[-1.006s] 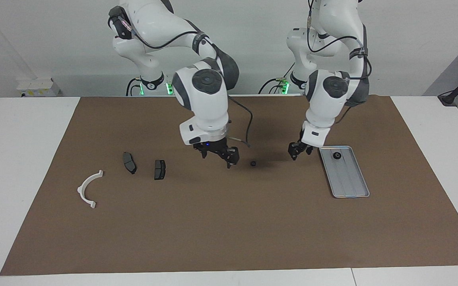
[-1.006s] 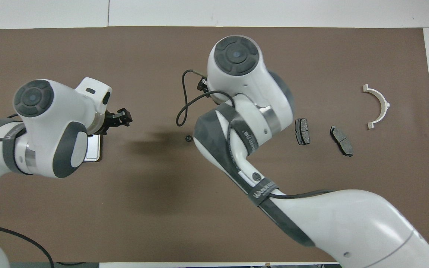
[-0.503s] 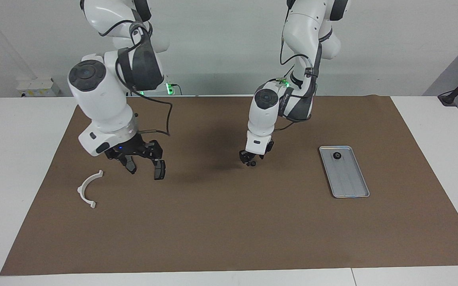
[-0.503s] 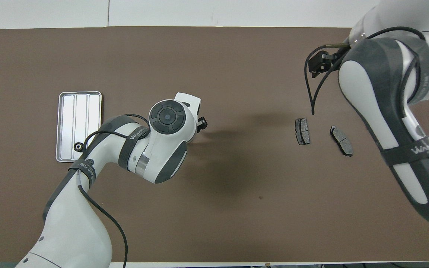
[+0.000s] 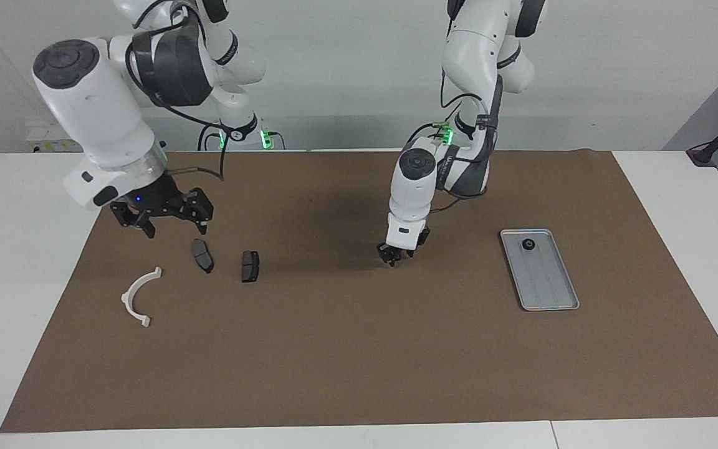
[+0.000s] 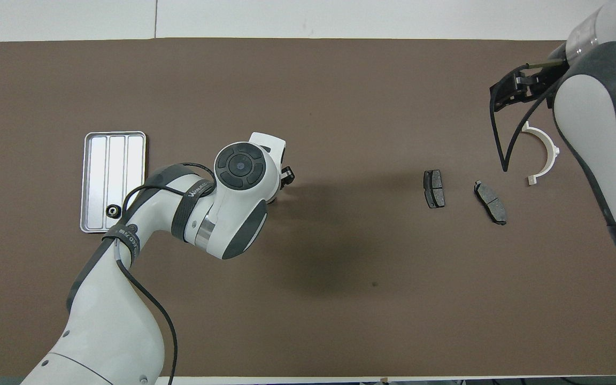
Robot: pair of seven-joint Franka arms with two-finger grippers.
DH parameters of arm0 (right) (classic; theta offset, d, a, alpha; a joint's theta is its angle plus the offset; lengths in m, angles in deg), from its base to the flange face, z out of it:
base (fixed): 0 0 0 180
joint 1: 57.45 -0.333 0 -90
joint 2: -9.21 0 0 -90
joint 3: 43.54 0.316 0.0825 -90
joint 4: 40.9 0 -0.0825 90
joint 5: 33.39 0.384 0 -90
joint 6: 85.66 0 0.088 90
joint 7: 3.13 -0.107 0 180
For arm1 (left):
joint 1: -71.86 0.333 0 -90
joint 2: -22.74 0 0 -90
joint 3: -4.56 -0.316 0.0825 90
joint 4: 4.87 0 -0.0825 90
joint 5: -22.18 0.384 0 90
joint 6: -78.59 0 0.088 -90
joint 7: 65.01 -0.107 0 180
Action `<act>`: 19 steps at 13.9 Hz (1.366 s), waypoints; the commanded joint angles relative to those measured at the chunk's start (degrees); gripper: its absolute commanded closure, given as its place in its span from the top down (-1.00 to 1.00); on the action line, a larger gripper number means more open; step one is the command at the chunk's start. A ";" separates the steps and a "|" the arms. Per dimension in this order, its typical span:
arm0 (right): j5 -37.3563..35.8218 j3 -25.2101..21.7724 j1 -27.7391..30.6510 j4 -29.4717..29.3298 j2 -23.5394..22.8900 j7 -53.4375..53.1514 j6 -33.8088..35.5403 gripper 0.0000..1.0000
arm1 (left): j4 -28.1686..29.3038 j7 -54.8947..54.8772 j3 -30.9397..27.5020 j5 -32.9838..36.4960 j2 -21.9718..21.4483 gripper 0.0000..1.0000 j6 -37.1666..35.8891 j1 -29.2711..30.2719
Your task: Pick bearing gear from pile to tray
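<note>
The silver tray [image 5: 549,287] lies toward the left arm's end of the mat, with one small black round piece [image 5: 528,244] in its end nearer the robots; the tray [image 6: 114,160] and this piece [image 6: 111,212] also show in the overhead view. My left gripper [image 5: 394,255] is down at the mat's middle, where a second black piece lay; that piece is hidden now. My right gripper [image 5: 175,226] is open and empty, raised over the mat just by the two dark brake pads [image 5: 202,255] [image 5: 250,266]. The white arc bracket [image 5: 138,298] lies beside them.
The brown mat [image 5: 359,362] covers most of the white table. In the overhead view the brake pads [image 6: 434,188] [image 6: 490,202] and the arc bracket [image 6: 546,155] lie toward the right arm's end. The left arm's elbow reaches over the mat beside the tray.
The right gripper has risen and moved from near the middle of the mat toward its own end of the table. The left gripper has settled onto the spot of the loose black piece, which no longer shows.
</note>
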 commanded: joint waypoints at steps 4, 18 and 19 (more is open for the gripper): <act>2.40 -8.54 -2.99 6.72 8.93 7.37 1.01 1.00 | 1.50 0.62 -0.43 0.86 0.24 0.08 1.98 -0.70; 2.40 -8.36 -2.54 19.83 19.31 6.40 -1.81 1.00 | 2.21 1.58 -0.34 0.86 0.07 -0.65 1.54 -1.57; 2.40 -8.36 -2.63 19.83 19.32 6.49 -1.72 1.00 | 1.95 1.50 -0.51 0.86 0.07 -0.87 0.58 -1.57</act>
